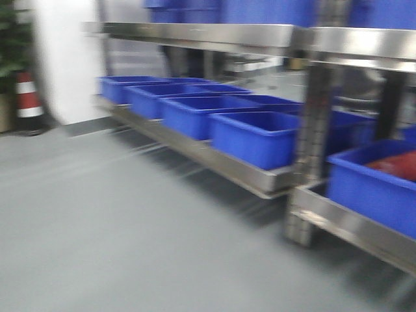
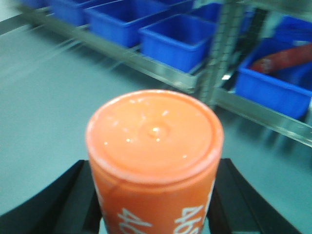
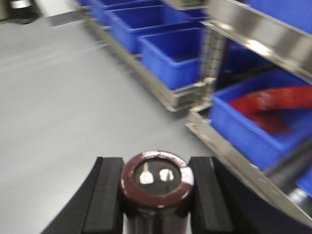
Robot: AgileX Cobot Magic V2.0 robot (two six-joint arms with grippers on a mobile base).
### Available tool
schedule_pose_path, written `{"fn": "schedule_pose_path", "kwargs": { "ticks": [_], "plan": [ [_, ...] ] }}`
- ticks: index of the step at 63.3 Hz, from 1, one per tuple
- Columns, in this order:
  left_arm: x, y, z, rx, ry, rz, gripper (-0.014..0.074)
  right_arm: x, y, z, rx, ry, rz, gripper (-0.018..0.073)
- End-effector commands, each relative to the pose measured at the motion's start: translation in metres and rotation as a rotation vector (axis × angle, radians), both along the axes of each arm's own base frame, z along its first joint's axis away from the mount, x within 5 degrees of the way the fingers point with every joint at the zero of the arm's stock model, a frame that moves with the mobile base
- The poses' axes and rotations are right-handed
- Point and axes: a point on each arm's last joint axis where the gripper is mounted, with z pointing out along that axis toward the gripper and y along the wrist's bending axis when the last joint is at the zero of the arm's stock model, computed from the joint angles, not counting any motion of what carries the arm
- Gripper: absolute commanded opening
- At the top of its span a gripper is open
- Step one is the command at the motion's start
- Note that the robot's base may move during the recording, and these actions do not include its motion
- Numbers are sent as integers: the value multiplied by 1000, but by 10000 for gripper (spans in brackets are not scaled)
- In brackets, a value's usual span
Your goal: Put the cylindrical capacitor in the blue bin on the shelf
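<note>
R pincer pinches the capacitor: dark cyl, terminal end up, long axis running betw. the fingers. L pincer clamps an orange cylinder. Nearest blue bin on the shelf lies ahead, slightly right of R pincer, well apart. R arm prob. carries it in, so the drop needs a reach fwd.

All three views face the same shelf obliquely from nearby, sharing its blue bins
</note>
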Motion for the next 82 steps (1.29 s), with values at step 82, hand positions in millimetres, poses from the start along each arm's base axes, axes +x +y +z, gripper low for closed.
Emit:
{"fn": "schedule_pose_path", "kwargs": {
  "ticks": [82],
  "plan": [
    [0, 0, 3, -15, -32, 1, -111, -1, -1, 3, -2, -34, -6, -162]
  ]
}}
